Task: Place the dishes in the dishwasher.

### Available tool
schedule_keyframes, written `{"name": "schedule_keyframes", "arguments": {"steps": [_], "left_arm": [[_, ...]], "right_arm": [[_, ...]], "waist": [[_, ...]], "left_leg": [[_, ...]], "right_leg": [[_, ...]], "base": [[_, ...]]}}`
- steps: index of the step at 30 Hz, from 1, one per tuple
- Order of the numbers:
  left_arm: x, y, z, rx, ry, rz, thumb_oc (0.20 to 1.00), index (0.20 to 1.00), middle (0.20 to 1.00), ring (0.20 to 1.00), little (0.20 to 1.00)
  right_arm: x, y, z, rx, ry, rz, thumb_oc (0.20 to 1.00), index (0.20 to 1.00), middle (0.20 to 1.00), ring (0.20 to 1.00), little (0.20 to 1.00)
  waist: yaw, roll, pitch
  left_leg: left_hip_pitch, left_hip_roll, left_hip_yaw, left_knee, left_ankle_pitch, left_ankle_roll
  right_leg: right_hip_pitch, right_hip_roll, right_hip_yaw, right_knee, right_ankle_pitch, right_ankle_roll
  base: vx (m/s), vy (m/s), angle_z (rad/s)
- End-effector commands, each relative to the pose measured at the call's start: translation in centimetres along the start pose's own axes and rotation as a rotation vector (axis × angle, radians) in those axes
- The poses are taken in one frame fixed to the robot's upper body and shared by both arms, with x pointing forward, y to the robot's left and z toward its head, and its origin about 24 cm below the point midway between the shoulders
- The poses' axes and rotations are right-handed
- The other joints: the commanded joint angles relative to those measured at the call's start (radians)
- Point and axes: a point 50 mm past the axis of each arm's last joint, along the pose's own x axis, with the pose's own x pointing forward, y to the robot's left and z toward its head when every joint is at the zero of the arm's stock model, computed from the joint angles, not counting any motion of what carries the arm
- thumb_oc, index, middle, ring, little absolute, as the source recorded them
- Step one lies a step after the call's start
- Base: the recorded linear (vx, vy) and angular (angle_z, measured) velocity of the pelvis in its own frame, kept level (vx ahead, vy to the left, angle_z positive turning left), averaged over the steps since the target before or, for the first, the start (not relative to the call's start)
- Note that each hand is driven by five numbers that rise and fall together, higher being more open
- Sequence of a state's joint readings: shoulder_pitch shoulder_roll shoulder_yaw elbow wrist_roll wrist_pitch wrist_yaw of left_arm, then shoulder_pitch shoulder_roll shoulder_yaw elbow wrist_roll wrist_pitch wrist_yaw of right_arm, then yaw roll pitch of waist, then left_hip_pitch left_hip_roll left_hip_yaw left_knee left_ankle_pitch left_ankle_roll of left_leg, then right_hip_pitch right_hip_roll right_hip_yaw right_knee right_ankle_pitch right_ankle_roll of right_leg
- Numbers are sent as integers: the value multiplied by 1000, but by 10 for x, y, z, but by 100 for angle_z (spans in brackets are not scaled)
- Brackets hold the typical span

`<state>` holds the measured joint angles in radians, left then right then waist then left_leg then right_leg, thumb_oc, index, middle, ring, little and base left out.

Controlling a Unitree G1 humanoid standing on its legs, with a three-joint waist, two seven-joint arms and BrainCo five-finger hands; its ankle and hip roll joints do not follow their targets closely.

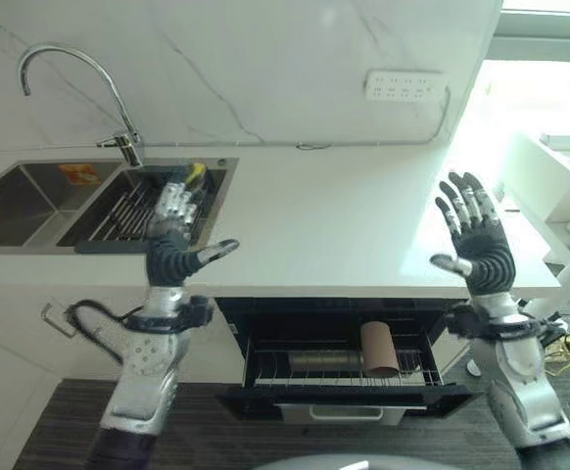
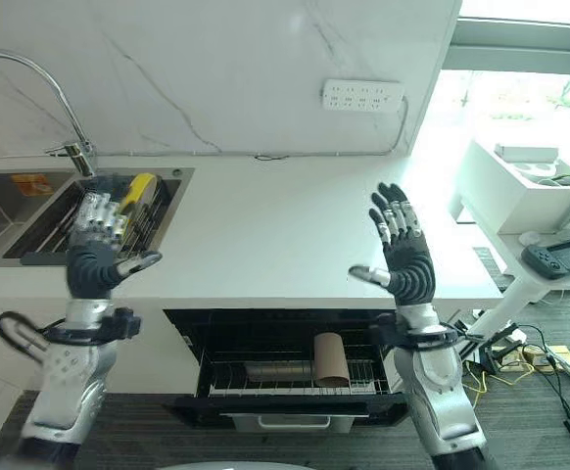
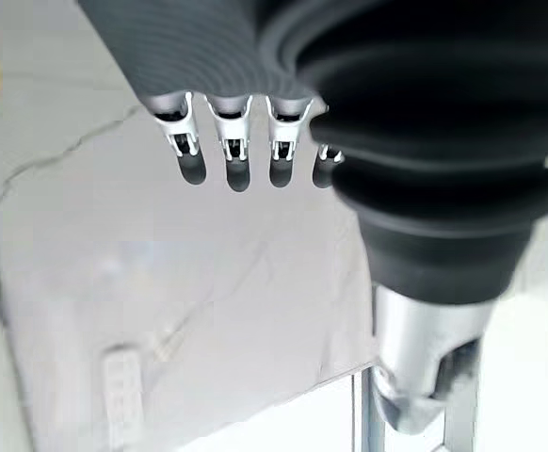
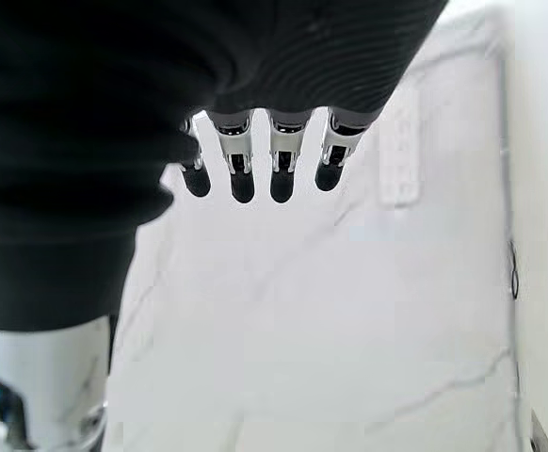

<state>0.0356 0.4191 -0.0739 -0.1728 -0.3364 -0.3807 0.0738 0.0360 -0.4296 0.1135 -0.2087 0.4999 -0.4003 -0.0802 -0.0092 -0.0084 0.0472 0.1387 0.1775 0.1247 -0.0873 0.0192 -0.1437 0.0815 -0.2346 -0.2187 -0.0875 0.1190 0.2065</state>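
The left robot hand (image 1: pixel 172 250) is raised in front of the white table (image 1: pixel 334 220), fingers straight and spread, thumb held out to the right, holding nothing. It stands over the near edge of the sink (image 1: pixel 30 201), which is let into the left part of the table. The right robot hand (image 1: pixel 479 243) is raised the same way at the right end of the table, fingers wide and thumb pointing left, also empty. The two hands are well apart, with the bare middle of the table between them.

In the right basin of the sink lies a wire rack (image 1: pixel 133 211), and at its far side, just beyond the left robot hand's fingertips, is a yellow item; what it is cannot be told. A curved tap (image 1: pixel 79 73) rises behind the sink.

Below the table's near edge, between the two hands and lower than both, the dishwasher drawer (image 1: pixel 344 377) is pulled open. In its wire basket a brown cup (image 1: pixel 378 348) lies to the right, and a dark cylindrical cup (image 1: pixel 322 360) lies on its side just left of it. Neither hand is near them.

On the marble wall behind, a white power strip (image 1: pixel 404 85) is mounted to the right.
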Motion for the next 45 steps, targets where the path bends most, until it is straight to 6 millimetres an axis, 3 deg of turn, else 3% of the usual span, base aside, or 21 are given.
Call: {"name": "schedule_keyframes", "arguments": {"steps": [1,15,17,19,20,22,25,27,29,30,31,32,34,36,37,38,39,40,43,44,45], "left_arm": [[15,1,14,-15,-90,-55,1000,1000,1000,1000,1000],[11,6,4,42,-36,-41,1000,1000,1000,1000,1000],[6,11,7,71,-38,-29,1000,1000,1000,1000,1000],[5,12,10,82,-63,-38,1000,1000,1000,1000,1000],[6,11,12,83,-77,-47,1000,1000,1000,1000,1000],[7,9,14,91,-93,-50,1000,1000,1000,1000,1000],[13,9,14,81,-101,-29,1000,1000,1000,1000,1000],[17,9,14,92,-118,-37,1000,1000,1000,1000,1000],[16,13,13,83,-112,-42,1000,1000,1000,1000,1000],[14,15,9,92,-75,-58,1000,1000,1000,1000,1000],[11,18,9,113,-59,-70,1000,1000,1000,1000,1000],[3,25,11,147,-63,-57,1000,1000,1000,1000,1000],[1,34,15,149,-76,-58,1000,1000,1000,1000,1000],[9,30,15,163,-92,-61,1000,1000,1000,1000,1000],[12,24,15,163,-102,-56,1000,1000,1000,1000,1000],[13,22,15,159,-107,-53,1000,1000,1000,1000,1000],[14,16,15,143,-104,-53,1000,1000,1000,1000,1000],[15,7,9,130,-88,-90,1000,1000,1000,1000,1000],[11,1,0,169,-54,-132,1000,1000,1000,1000,1000],[10,4,3,164,-60,-127,1000,1000,1000,1000,1000],[9,6,5,153,-64,-116,1000,1000,1000,1000,1000]], "right_arm": [[18,-1,23,46,-171,-9,1000,1000,1000,1000,1000],[13,-1,17,-8,-83,-36,1000,1000,1000,1000,1000],[10,-5,21,2,-77,-29,1000,1000,1000,1000,1000],[12,-10,24,2,-84,-39,1000,1000,1000,1000,1000],[15,-12,25,17,-95,-47,1000,1000,1000,1000,1000],[20,-13,25,61,-124,-67,1000,1000,1000,1000,1000],[24,-17,30,41,-146,-70,1000,1000,1000,1000,1000],[26,-24,34,31,-153,-90,1000,1000,1000,1000,1000],[26,-28,33,0,-160,-117,1000,1000,1000,1000,1000],[17,-32,28,6,-143,-162,1000,1000,1000,1000,1000],[13,-34,24,54,-124,-174,1000,1000,1000,1000,1000],[12,-32,18,115,-117,-150,1000,1000,1000,1000,1000],[10,-32,24,46,-165,-179,1000,1000,1000,1000,1000],[9,-32,29,67,-197,-224,1000,1000,1000,1000,1000],[7,-30,27,74,-189,-230,1000,1000,1000,1000,1000],[6,-28,26,77,-182,-227,1000,1000,1000,1000,1000],[4,-26,23,87,-173,-231,1000,1000,1000,1000,1000],[-3,-26,20,86,-177,-264,1000,1000,1000,1000,1000],[-4,-33,18,117,-159,-291,1000,1000,1000,1000,1000],[-2,-35,20,120,-155,-284,1000,1000,1000,1000,1000],[0,-35,22,104,-160,-282,1000,1000,1000,1000,1000]], "waist": [[9,-8,31],[-15,-1,4],[-10,-8,9],[7,-30,40],[14,-35,55],[12,-26,62],[-8,2,44],[-30,23,44],[-39,25,65],[-30,11,68],[-17,-2,70],[2,-8,80],[3,8,78],[-6,8,72],[-13,0,70],[-16,-3,66],[-35,-15,62],[-56,-20,58],[-53,-23,49],[-54,-26,54],[-44,-38,68]], "left_leg": [[-29,-174,5,44,-97,129],[1,-159,20,11,-88,125],[-18,-172,8,79,-105,127],[-102,-171,-15,261,-143,106],[-128,-160,-32,300,-157,101],[-109,-80,-24,248,-118,76],[-53,75,-10,104,-13,9],[-35,123,-7,96,-12,-30],[-62,83,-27,167,-81,-40],[-85,17,-20,190,-112,-31],[-83,-16,-7,190,-129,-15],[-39,-38,65,145,-141,22],[-37,-72,82,103,-132,77],[-54,-103,95,94,-117,113],[-46,-128,91,79,-115,130],[-50,-136,89,74,-107,134],[-42,-171,71,69,-106,147],[-44,-189,37,69,-98,155],[-46,-197,20,103,-111,145],[-75,-200,21,206,-138,134],[-146,-183,36,390,-121,100]], "right_leg": [[6,110,40,39,-114,-70],[23,142,65,28,-119,-78],[17,140,73,58,-136,-87],[5,118,76,114,-148,-106],[-3,109,66,137,-152,-111],[-14,86,50,147,-150,-101],[-14,13,38,137,-147,-56],[-44,-36,58,174,-150,-22],[-87,-145,92,197,-93,39],[-71,-218,62,123,35,55],[-81,-240,14,94,99,55],[-134,-226,-82,182,118,55],[-151,-106,-58,293,-40,8],[-143,16,-75,345,-124,-32],[-121,96,-62,344,-163,-49],[-118,123,-50,331,-159,-59],[-101,198,30,288,-163,-80],[-93,226,118,249,-160,-93],[-66,211,97,210,-171,-102],[-60,209,121,197,-184,-118],[-46,190,116,185,-189,-142]], "base": [[-14,-76,-30],[14,-39,-4],[-20,-25,20],[-115,73,61],[-207,340,82],[-209,553,42],[-155,768,29],[-169,933,42],[-153,913,18],[-102,611,13],[-193,665,-5],[-231,676,-18],[-214,684,-100],[-98,428,-2],[1,211,49],[108,167,11],[197,47,-2],[247,1,1],[172,-57,90],[126,-21,-6],[74,36,-14]]}}
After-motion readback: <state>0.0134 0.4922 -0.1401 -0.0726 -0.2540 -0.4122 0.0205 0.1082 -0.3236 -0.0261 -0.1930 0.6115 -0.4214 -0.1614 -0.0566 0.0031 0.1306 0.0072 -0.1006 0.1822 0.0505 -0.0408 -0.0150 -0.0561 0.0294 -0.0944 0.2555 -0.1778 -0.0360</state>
